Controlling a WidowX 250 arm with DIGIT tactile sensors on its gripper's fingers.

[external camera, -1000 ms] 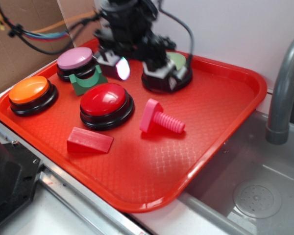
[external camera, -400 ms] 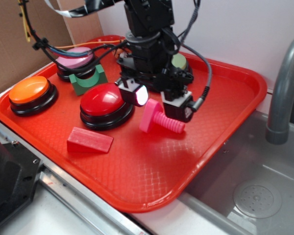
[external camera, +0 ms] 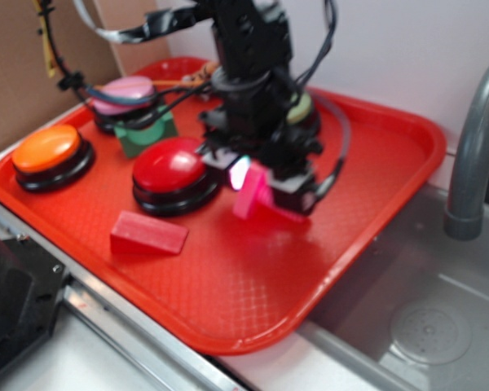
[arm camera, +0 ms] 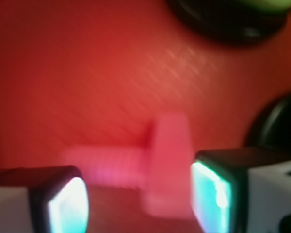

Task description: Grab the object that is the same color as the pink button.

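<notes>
Descent over the last second brought the hand [external camera: 257,181], fingers spread, down astride the pink bolt [external camera: 251,191] lying on the red tray [external camera: 228,277] beside the red button [external camera: 169,167], so only closing remained.

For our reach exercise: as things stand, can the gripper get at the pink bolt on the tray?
Probably yes. The gripper is open, and the wrist view shows the pink bolt lying between its fingers with nothing blocking. The red button sits close beside it but apart.
</notes>
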